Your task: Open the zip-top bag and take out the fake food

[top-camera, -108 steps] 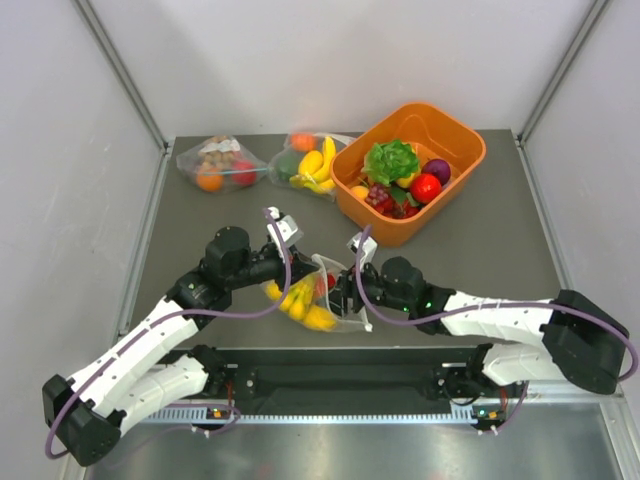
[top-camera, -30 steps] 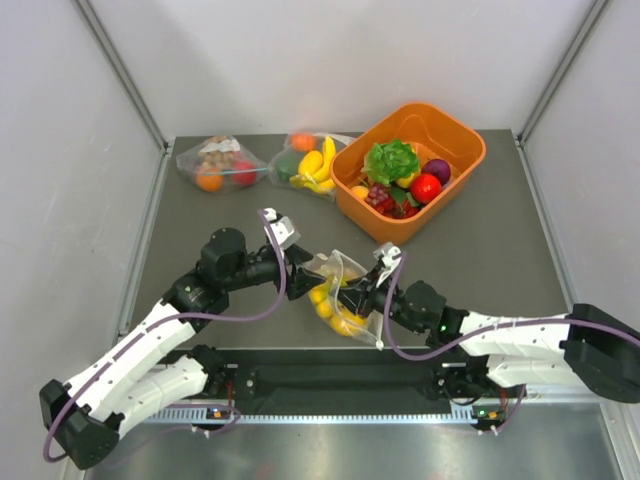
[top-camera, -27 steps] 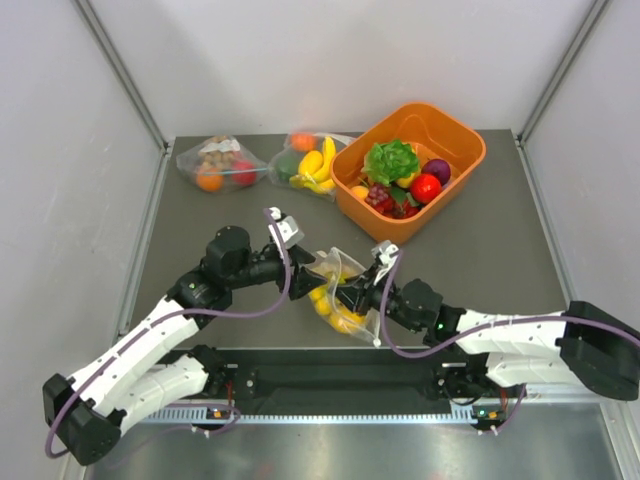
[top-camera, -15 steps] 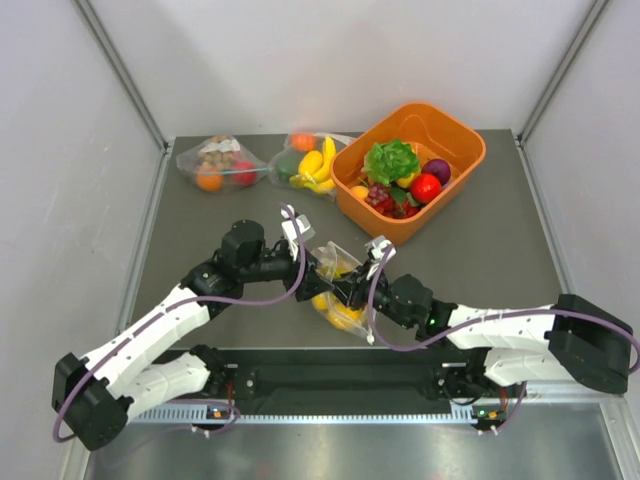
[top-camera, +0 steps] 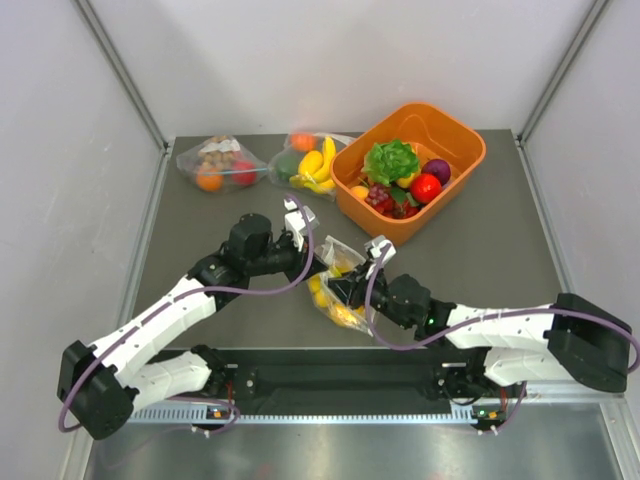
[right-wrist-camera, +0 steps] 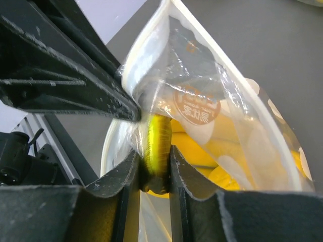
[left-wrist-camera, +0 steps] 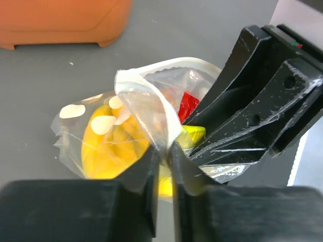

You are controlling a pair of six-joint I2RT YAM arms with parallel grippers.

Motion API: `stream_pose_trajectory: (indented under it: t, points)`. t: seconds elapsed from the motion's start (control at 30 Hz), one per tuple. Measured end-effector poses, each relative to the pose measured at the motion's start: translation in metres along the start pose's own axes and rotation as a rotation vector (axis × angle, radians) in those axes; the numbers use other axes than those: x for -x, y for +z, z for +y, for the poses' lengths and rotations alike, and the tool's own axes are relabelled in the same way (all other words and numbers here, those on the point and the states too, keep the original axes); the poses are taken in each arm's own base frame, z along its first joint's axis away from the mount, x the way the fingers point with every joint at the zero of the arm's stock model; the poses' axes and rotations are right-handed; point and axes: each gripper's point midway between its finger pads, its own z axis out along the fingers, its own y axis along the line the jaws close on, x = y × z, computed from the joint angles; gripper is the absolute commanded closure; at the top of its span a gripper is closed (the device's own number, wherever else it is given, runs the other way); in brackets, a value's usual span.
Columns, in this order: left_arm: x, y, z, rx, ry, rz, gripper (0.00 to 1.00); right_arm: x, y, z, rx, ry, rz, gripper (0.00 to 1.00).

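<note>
The polka-dot zip-top bag (top-camera: 345, 268) hangs just above the table between my two grippers, its mouth open. My left gripper (top-camera: 318, 262) is shut on the bag's rim; in the left wrist view (left-wrist-camera: 164, 151) its fingers pinch the white edge of the bag (left-wrist-camera: 146, 96). Yellow fake food (left-wrist-camera: 108, 146) and a red fruit (left-wrist-camera: 187, 107) show through the plastic. My right gripper (top-camera: 346, 290) reaches in at the bag's mouth. In the right wrist view (right-wrist-camera: 157, 169) it is shut on a yellow-green end of a fake fruit (right-wrist-camera: 159, 138), beside the bag wall (right-wrist-camera: 202, 101).
An orange bin (top-camera: 470, 150) with lettuce, grapes and other toy fruit stands at the back right. Two plain clear bags of toy food (top-camera: 218, 163) (top-camera: 305, 160) lie at the back left. The two grippers are almost touching each other.
The left gripper has barely moved and holds the bag's rim. The right gripper has moved into the bag's mouth and shut on a yellow piece.
</note>
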Motion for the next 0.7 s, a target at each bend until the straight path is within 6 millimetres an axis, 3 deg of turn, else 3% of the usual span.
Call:
stream_pose_trajectory:
  t: [0.03, 0.07, 0.1, 0.3, 0.7]
  points:
    - [0.001, 0.000, 0.001, 0.004, 0.003, -0.003, 0.98, 0.000, 0.000, -0.001, -0.006, 0.000, -0.001, 0.77]
    - [0.003, 0.000, 0.000, 0.006, 0.001, -0.007, 1.00, 0.000, -0.001, -0.002, -0.011, 0.000, -0.001, 0.71]
    - [0.005, 0.000, 0.000, 0.004, 0.003, -0.009, 1.00, 0.001, -0.002, -0.003, -0.011, 0.001, -0.005, 0.60]
    - [-0.002, 0.002, -0.003, -0.008, -0.005, 0.019, 1.00, 0.005, -0.012, -0.006, -0.009, 0.008, -0.035, 0.34]
    - [-0.006, 0.000, -0.006, -0.018, -0.015, 0.041, 1.00, 0.016, -0.023, -0.012, -0.029, 0.022, -0.090, 0.32]
